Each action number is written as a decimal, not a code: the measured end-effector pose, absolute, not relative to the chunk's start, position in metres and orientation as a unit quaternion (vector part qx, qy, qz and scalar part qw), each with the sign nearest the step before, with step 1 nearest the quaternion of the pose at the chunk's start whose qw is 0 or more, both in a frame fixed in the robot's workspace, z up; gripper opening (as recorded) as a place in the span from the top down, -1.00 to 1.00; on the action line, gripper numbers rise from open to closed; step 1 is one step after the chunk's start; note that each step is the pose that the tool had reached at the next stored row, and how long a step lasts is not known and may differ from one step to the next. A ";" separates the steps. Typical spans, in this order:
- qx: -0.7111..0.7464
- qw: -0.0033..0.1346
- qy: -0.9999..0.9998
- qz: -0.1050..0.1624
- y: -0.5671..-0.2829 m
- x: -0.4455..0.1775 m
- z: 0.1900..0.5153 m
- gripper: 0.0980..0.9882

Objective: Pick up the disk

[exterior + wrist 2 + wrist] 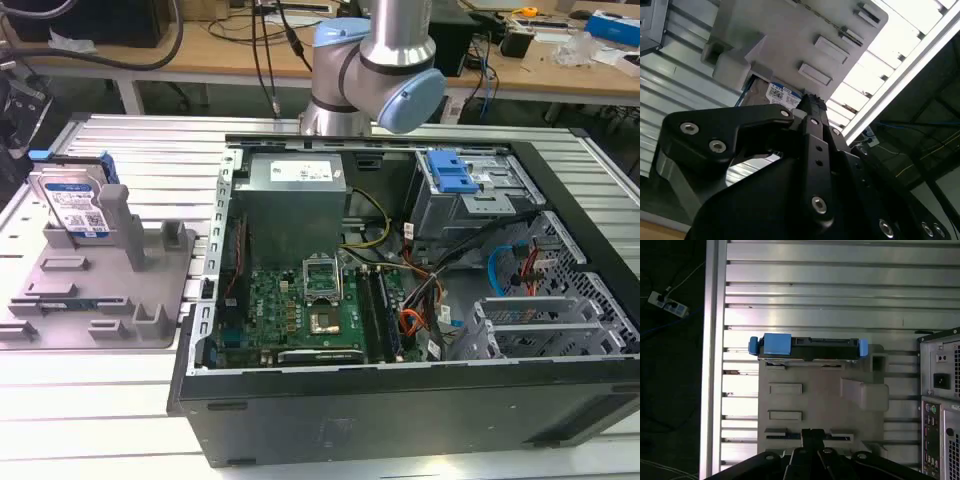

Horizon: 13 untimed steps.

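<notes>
slatted metal table [140,150] — disk [75,205] upright in grey tray [100,285], closed gripper [812,433] apart.

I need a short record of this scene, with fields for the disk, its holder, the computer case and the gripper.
disk: stands on its edge in the holder, label showing
holder: grey, on the slatted metal table, at the exterior view's left of the computer case
computer case: lies open, boards and cables showing
gripper: shut, empty, apart from the disk

Disk [812,347] on edge in grey holder [820,400]
</notes>
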<state>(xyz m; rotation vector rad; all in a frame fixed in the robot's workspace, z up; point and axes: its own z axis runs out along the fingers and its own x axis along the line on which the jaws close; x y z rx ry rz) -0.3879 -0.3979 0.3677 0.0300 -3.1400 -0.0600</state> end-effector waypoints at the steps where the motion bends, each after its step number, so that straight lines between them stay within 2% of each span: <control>1: 0.010 0.000 -1.000 -0.019 -0.398 -0.388 0.368 0.98; 7: 0.026 0.001 -0.999 -0.019 -0.398 -0.388 0.368 0.98; 13: 0.134 0.003 -0.991 -0.019 -0.398 -0.388 0.367 0.98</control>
